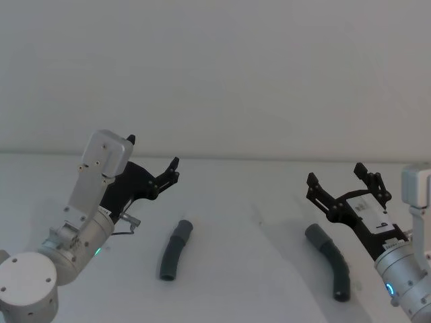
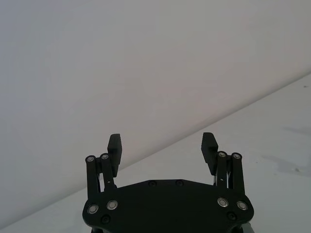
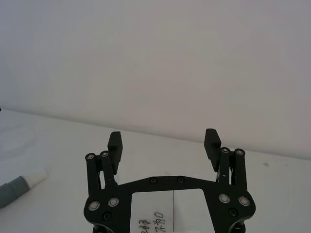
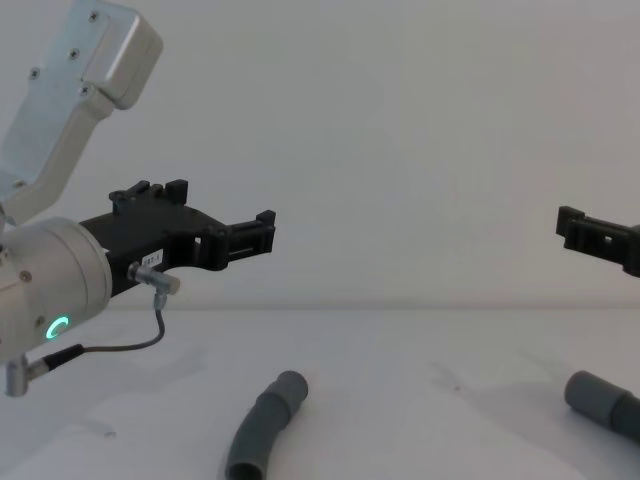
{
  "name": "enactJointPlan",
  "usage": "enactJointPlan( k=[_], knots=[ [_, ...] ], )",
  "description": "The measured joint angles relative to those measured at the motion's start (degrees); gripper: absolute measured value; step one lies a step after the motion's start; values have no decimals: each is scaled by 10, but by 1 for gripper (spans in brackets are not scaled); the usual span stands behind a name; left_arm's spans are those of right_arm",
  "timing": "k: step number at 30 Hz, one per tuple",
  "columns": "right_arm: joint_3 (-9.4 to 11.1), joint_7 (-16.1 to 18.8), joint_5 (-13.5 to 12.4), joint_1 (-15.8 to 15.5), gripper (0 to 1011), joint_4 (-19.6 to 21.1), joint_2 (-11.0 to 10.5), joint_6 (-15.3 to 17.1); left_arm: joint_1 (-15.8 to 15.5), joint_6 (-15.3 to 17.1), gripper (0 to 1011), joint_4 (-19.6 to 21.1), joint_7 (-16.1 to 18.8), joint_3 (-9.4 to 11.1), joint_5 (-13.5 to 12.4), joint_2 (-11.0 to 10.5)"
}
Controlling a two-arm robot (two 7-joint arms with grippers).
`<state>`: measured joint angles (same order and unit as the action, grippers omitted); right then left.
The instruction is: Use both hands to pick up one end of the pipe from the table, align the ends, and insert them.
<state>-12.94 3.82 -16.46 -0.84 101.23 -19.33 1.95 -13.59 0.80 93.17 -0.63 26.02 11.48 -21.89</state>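
Two dark grey pipe pieces lie apart on the white table [image 1: 256,229]. The left pipe piece [image 1: 176,249] [image 4: 262,425] is gently bent, and my left gripper [image 1: 153,151] [image 4: 225,215] hovers open above and to its left, holding nothing. In the left wrist view the left gripper [image 2: 162,141] has its jaws wide apart. The right pipe piece [image 1: 330,259] [image 4: 600,400] lies just below my open right gripper [image 1: 335,173] [image 3: 163,137] [image 4: 575,222]. In the right wrist view this piece's end [image 3: 19,184] carries a short white spigot [image 3: 38,177].
A plain white wall [image 1: 236,74] rises behind the table's far edge. Bare tabletop lies between the two pipe pieces. A thin cable [image 4: 120,345] hangs from the left wrist.
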Motion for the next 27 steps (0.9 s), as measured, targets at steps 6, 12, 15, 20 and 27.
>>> enactJointPlan(
  k=[6,12,15,20,27],
  knots=[
    [0,0,0,0,1001,0,0,0,0,0,1000,0,0,0,0,0],
    [0,0,0,0,1001,0,0,0,0,0,1000,0,0,0,0,0],
    [0,0,0,0,1001,0,0,0,0,0,1000,0,0,0,0,0],
    [0,0,0,0,1001,0,0,0,0,0,1000,0,0,0,0,0],
    [0,0,0,0,1001,0,0,0,0,0,1000,0,0,0,0,0]
  ],
)
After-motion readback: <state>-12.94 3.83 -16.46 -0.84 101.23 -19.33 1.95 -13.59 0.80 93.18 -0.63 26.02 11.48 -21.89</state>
